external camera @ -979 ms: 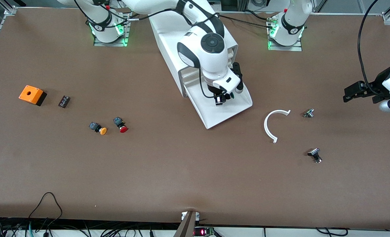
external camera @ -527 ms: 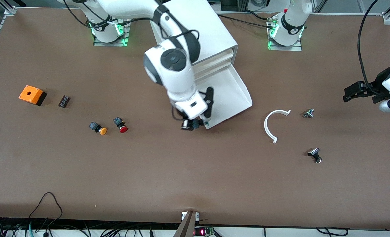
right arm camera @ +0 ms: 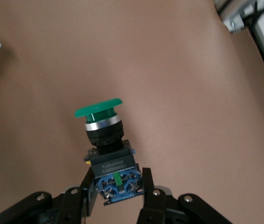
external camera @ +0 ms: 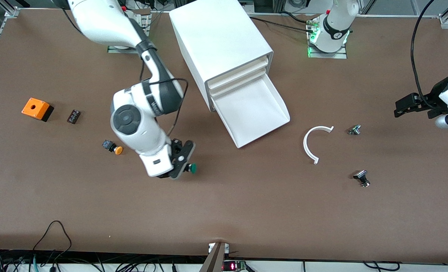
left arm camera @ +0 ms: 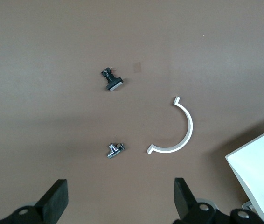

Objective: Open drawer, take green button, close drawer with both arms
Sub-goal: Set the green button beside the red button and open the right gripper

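Note:
My right gripper (external camera: 185,167) is shut on the green-capped button (external camera: 192,168), over the table between the orange-capped button (external camera: 114,147) and the open drawer (external camera: 259,122). In the right wrist view the fingers (right arm camera: 153,196) clamp the button's blue-black body (right arm camera: 115,175), cap pointing away from my right gripper (right arm camera: 115,191). The drawer, the lowest tray of the white cabinet (external camera: 220,41), is pulled out and looks empty. My left gripper (external camera: 411,105) waits open at the left arm's end of the table; its own view shows the white curved piece and two small metal parts below it (left arm camera: 118,203).
An orange box (external camera: 36,108) and a small black part (external camera: 73,116) lie toward the right arm's end. A white curved piece (external camera: 316,141) and two small metal parts (external camera: 355,130) (external camera: 361,178) lie beside the drawer. The red-capped button is hidden under the right arm.
My right gripper has carried the green button out of the drawer and over the table toward the right arm's end. The left arm has not moved.

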You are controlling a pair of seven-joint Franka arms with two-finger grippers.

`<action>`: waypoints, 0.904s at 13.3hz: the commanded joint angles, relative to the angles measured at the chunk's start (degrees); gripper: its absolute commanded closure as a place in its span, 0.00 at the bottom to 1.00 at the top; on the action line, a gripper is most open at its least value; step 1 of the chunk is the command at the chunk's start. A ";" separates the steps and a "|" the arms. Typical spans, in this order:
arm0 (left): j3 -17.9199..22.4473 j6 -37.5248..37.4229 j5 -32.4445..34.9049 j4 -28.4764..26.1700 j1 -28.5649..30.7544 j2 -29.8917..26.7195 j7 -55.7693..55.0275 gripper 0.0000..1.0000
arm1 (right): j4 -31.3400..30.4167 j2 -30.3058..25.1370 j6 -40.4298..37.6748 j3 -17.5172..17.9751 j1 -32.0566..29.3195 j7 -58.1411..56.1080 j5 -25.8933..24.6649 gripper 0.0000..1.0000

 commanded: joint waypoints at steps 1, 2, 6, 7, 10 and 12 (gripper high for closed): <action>-0.02 -0.86 -0.90 0.96 0.12 0.45 -0.18 0.00 | -7.90 -4.20 0.32 1.17 -2.72 0.65 1.78 0.71; -0.02 -0.94 -0.64 0.96 0.12 0.54 -0.18 0.00 | -10.79 -4.99 0.41 1.17 -3.25 0.83 1.70 0.72; -0.02 -1.65 -0.46 1.05 0.47 1.15 0.17 0.00 | -20.03 -5.35 5.94 1.17 -4.22 4.17 0.82 0.71; -0.02 -1.65 -0.54 1.14 0.47 1.15 0.17 0.00 | -22.23 -5.44 7.08 1.17 -4.13 5.21 0.82 0.71; -0.02 -1.65 -0.46 1.31 0.38 1.15 0.34 0.00 | -30.04 -5.35 17.24 2.49 -4.13 6.19 0.82 0.71; -0.02 -1.30 -0.37 1.32 0.03 1.33 0.43 0.00 | -33.23 -5.53 21.76 4.16 -4.13 6.28 0.90 0.67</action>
